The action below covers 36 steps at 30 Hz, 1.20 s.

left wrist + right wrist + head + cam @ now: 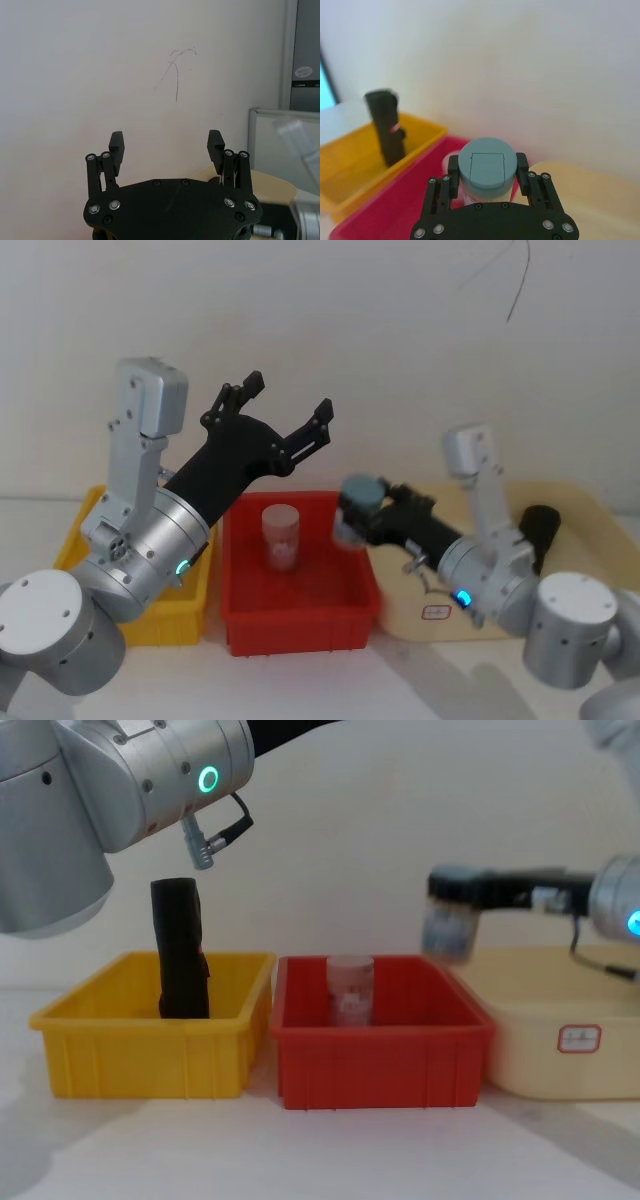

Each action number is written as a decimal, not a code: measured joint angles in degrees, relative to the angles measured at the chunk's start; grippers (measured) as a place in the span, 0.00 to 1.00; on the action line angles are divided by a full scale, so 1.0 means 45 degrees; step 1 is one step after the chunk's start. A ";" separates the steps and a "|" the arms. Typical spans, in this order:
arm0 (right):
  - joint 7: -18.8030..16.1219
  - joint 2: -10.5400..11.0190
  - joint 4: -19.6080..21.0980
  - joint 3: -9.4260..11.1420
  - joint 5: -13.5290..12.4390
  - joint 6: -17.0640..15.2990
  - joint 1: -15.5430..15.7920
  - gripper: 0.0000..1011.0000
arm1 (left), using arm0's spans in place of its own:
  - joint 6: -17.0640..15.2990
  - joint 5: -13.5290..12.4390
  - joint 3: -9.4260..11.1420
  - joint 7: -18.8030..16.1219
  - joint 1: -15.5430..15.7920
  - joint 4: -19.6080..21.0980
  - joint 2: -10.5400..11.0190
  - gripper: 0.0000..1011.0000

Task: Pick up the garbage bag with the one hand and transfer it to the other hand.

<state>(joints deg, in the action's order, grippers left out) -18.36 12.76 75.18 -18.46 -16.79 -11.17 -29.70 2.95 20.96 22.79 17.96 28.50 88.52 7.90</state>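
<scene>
A garbage bag [180,952], a matte black roll, stands upright in the yellow bin [140,1055]; the right wrist view shows the garbage bag [385,126] there too. My left gripper [285,398] is open and empty, raised above the red bin [300,615] and well apart from the roll. In its own wrist view the left gripper [166,145] faces the bare wall. My right gripper [486,167] is shut on a blue-lidded clear jar [355,508], held in the air between the red bin and the beige tray [590,502]. A second black roll [541,530] lies in that tray behind the right arm.
Another clear jar [350,988] stands in the red bin [380,1065]. The three containers sit side by side, yellow at the left, red in the middle, beige tray [570,1050] at the right. A white wall is close behind them.
</scene>
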 joint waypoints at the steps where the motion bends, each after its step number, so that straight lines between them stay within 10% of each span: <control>1: 0.0058 0.0030 0.0055 0.0064 -0.0029 0.0037 -0.0018 0.64 | 0.0000 0.0000 0.0000 0.0000 -0.0001 0.0000 0.0000 0.99; 24: 0.1137 0.1174 -0.0015 0.1368 0.0438 -0.0116 0.0103 0.65 | 0.0000 0.0000 0.0000 -0.0001 0.0000 0.0000 0.0000 0.99; 36: 0.1193 0.1409 -0.0032 0.1398 0.0692 -0.0338 0.0782 0.96 | 0.0000 0.0000 0.0000 -0.0001 0.0000 0.0001 0.0000 0.99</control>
<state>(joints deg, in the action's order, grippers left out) -13.00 19.10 75.03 -12.17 -13.68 -12.69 -26.18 2.95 20.96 22.79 17.96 28.50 88.52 7.90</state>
